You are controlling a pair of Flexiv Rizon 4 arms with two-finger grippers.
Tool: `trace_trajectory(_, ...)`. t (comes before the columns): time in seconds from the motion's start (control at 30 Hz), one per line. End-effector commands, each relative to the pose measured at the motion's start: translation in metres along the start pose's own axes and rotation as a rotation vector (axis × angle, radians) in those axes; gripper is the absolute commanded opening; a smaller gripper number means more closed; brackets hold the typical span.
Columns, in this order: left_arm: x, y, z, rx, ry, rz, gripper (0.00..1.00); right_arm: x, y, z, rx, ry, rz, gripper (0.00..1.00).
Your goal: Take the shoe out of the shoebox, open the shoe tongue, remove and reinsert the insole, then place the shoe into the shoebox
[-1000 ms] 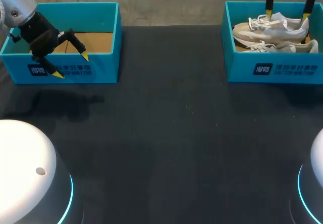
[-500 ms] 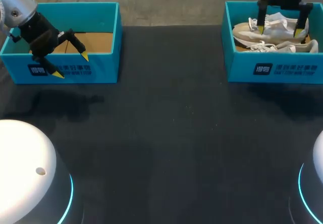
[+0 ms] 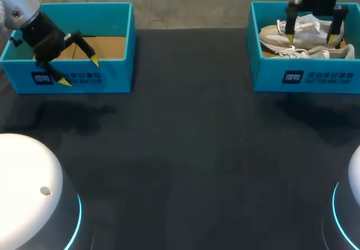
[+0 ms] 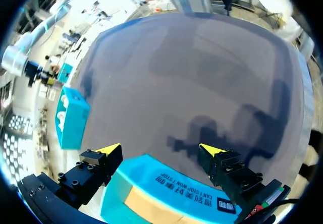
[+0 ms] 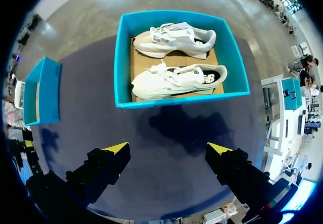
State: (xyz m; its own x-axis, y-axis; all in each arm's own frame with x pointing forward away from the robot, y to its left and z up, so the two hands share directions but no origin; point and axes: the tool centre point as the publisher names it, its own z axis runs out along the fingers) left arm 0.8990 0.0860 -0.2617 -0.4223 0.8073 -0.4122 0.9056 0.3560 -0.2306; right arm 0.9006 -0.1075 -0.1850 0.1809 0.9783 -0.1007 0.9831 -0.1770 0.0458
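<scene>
Right claw [image 3: 310, 38], spread, above white-lettered teal shoebox [image 3: 270, 75]

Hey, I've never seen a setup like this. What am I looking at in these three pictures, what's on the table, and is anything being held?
These are two robot arms at a black table. One picture looks down from a camera above and behind. The two round ones come from a camera on each wrist. The left gripper hangs open above the left-hand teal cardboard box, which shows only its brown floor. The right gripper hangs open above the right-hand teal cardboard box, which holds two white lace-up sneakers. Neither gripper holds anything.
</scene>
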Motion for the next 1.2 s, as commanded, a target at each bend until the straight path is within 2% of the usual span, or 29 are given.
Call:
trace_trajectory(0.03,-0.004,-0.028,-0.031,-0.122,0.007,-0.197,1.0,0.0,-0.001,0.0,-0.003,0.001,0.0,1.0)
trace_trajectory(0.1,-0.008,-0.031,-0.039,-0.192,0.034,-0.337,1.0,0.0,-0.001,0.0,-0.003,0.001,0.0,1.0)
trace_trajectory(0.23,-0.017,-0.021,-0.056,-0.347,0.1,-0.82,1.0,0.0,-0.001,0.0,-0.003,0.001,0.0,1.0)
trace_trajectory(0.3,-0.015,-0.019,-0.062,-0.347,0.13,-0.961,1.0,0.0,-0.001,0.0,-0.003,0.001,0.0,1.0)
trace_trajectory(0.33,-0.013,-0.017,-0.067,-0.307,0.159,-1.03,1.0,0.0,-0.001,0.0,-0.003,0.001,0.0,1.0)
trace_trajectory(0.4,-0.01,-0.014,-0.077,-0.288,0.165,-1.161,1.0,0.0,-0.001,0.0,-0.003,0.001,0.0,1.0)
trace_trajectory(0.43,-0.007,-0.016,-0.084,-0.356,0.106,-1.171,1.0,0.0,-0.001,0.0,-0.003,0.001,0.0,1.0)
trace_trajectory(0.87,-0.007,-0.016,-0.084,-0.356,0.106,-1.171,1.0,0.0,-0.001,0.0,-0.003,0.001,0.0,1.0)
trace_trajectory(0.93,-0.009,-0.019,-0.084,-0.34,0.07,-1.352,1.0,0.0,-0.001,0.0,-0.003,0.001,0.0,1.0)
trace_trajectory(1.0,-0.008,-0.021,-0.09,-0.336,0.088,-1.557,1.0,0.0,-0.001,0.0,-0.003,0.001,0.0,1.0)
trace_trajectory(1.03,-0.008,-0.021,-0.09,-0.336,0.088,-1.557,1.0,0.0,-0.001,0.0,-0.003,0.001,0.0,1.0)
trace_trajectory(1.07,-0.006,-0.019,-0.098,-0.314,0.102,-1.767,1.0,0.0,-0.001,0.0,-0.003,0.001,0.0,1.0)
trace_trajectory(1.1,-0.002,-0.018,-0.101,-0.317,0.101,-1.88,1.0,0.0,-0.001,0.0,-0.003,0.001,0.0,1.0)
trace_trajectory(1.13,-0.001,-0.018,-0.102,-0.317,0.092,-1.905,1.0,0.0,-0.001,0.0,-0.003,0.001,0.0,1.0)
trace_trajectory(1.2,0.011,-0.017,-0.111,-0.306,0.081,-2.081,1.0,0.0,-0.001,0.0,-0.003,0.001,0.0,1.0)
